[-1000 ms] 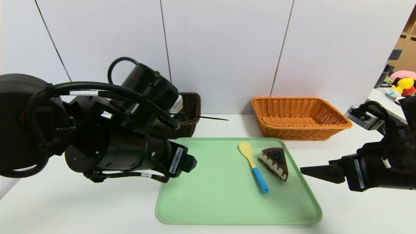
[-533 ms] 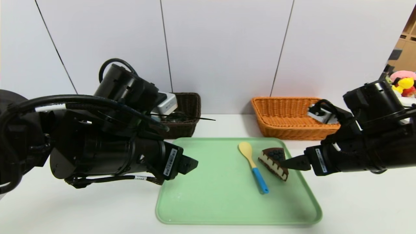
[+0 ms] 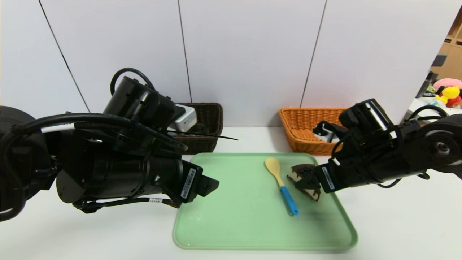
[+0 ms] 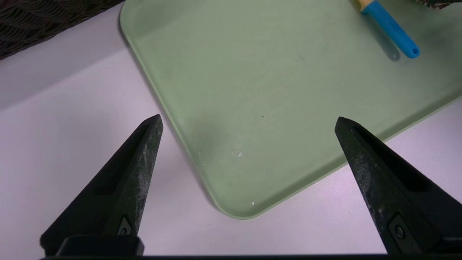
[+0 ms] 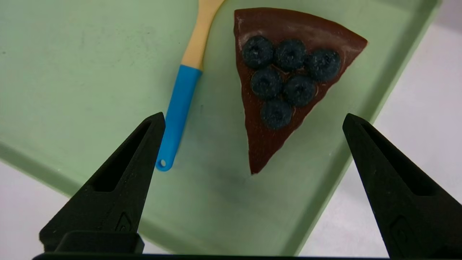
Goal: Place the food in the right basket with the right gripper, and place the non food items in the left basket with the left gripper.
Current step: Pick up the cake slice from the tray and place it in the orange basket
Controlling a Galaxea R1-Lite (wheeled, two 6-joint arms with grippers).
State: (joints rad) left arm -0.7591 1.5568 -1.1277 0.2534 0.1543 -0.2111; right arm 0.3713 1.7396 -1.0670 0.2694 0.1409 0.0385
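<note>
Just below open right pincer (image 5: 254, 113): cake (image 5: 285, 72).

A robot workspace, shown by two cabled black robot arms (image 3: 122, 169).

"What's behind the work?"

"A pale wall (image 3: 249, 54), filling most of the upper frame, with thin dark seams (image 3: 314, 47) running down it."

"All straight up and down?"

"No, they slant. The one at upper left leans the most."

"And the far right edge?"

"A jumble of colourful things: a yellow one (image 3: 449, 93) in front, a pink one (image 3: 449, 83) above it, and a red one (image 3: 455, 102) just below. I can't tell what they are."

"Anything higher up?"

"Light wooden shelving (image 3: 455, 61), cut off by the upper right edge, with a dark grey block (image 3: 439, 60) beside it."

"And underneath?"

"A plain white surface (image 3: 397, 220), reaching both lower corners."
</note>
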